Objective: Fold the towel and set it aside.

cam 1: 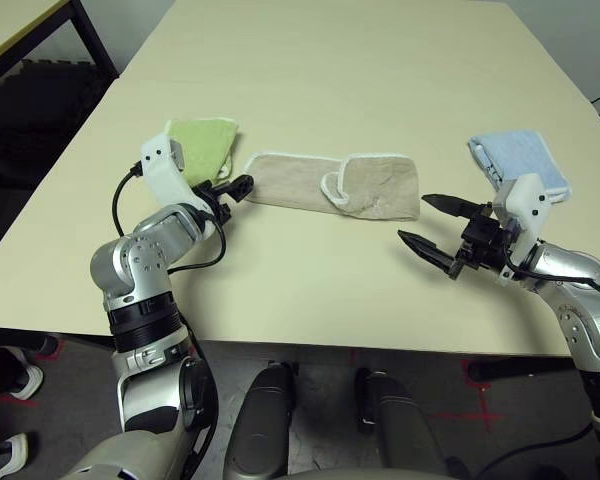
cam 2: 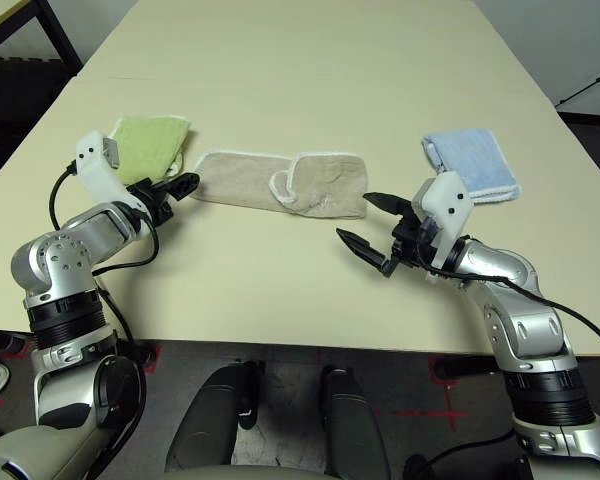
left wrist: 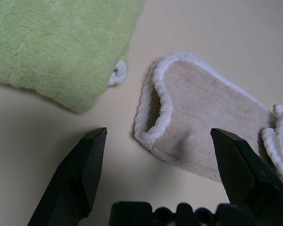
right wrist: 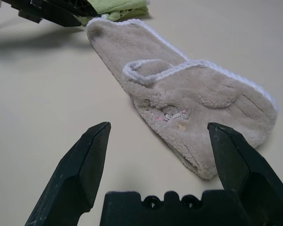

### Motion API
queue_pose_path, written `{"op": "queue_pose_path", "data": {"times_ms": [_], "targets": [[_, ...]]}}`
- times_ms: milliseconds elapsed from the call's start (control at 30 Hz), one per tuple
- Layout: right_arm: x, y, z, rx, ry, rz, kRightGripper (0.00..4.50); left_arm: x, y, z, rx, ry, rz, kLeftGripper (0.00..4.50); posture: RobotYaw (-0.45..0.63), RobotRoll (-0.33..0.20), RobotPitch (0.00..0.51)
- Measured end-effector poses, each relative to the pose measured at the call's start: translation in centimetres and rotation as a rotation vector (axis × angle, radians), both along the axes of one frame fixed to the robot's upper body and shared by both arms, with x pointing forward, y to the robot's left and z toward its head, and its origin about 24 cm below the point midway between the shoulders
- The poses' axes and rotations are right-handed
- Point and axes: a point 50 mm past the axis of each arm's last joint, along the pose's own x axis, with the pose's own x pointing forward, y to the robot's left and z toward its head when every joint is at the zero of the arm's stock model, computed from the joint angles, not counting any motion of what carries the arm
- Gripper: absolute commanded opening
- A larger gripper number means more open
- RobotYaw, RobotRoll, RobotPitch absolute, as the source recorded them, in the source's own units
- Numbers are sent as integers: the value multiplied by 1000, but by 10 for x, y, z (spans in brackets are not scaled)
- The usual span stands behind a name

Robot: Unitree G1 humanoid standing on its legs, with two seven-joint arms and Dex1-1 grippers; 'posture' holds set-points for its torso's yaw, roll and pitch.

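The beige towel [cam 1: 330,185] lies flat on the table as a long narrow strip, with a white-edged flap doubled over near its middle. My left gripper [cam 1: 235,188] is open just off the strip's left end, which sits between its fingers [left wrist: 85,160] in the left wrist view. My right gripper [cam 1: 413,218] is open too, hovering a little in front of the towel's right end [right wrist: 212,108] with nothing in it. The left gripper also appears in the right wrist view, at the far end of the towel [right wrist: 52,12].
A folded lime-green towel [cam 1: 202,145] lies right behind my left gripper. A folded light-blue towel [cam 1: 520,160] lies behind my right gripper. The cream table [cam 1: 340,60] stretches far back. A black frame [cam 1: 40,75] stands off the left edge.
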Motion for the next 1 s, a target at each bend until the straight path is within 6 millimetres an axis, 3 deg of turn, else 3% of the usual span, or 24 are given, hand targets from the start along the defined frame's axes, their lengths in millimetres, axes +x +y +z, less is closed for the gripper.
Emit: {"op": "queue_pose_path", "data": {"times_ms": [367,1000], "targets": [[5,-2,2,-16,-14,-3,4471,-2,-12,-1,-104,102,-34,4500,153,0,162],[1,-2,1,-22,-6,-5,4471,12,-28,-2,-154,88,-33,4500,124,0,171]]}}
